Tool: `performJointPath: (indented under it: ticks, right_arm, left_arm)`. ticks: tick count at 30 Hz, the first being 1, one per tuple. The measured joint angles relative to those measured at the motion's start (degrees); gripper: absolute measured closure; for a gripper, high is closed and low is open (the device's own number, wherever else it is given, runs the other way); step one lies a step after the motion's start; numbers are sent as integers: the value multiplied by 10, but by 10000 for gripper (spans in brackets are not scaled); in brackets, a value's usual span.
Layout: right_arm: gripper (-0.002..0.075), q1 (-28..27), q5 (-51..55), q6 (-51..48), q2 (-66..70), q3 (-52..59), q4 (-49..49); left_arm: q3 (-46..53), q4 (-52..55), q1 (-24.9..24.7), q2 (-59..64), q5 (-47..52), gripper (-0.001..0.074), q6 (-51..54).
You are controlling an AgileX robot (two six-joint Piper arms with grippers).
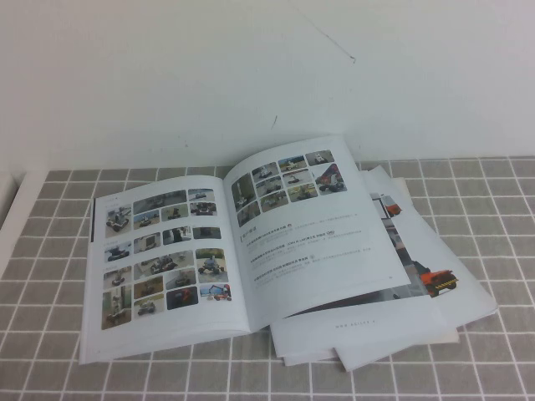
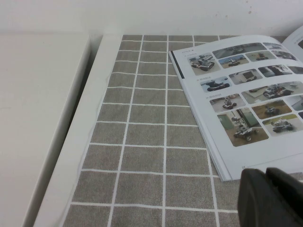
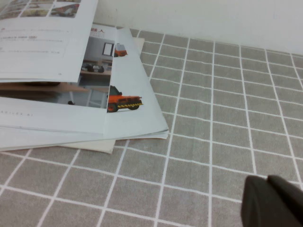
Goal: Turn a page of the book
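The book (image 1: 242, 251) lies open mid-bench, the page (image 1: 313, 230) lifted. Left tool (image 2: 272, 198) and right tool (image 3: 272, 203) hover low, holding nothing; both are shut.

High view angled down, wrist views low, near, sharing the book (image 1: 242, 251)
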Motion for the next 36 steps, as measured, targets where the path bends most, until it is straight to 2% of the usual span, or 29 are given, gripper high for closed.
performJointPath:
  ticks: [25,36]
  right_arm:
    - [729,0,0,0,0,0,1]
    - [729,0,-41,0,0,5,9]
  left_arm:
    - [0,-1,0,0,0,738,5]
    - [1,-15,0,0,-26,738,-12]
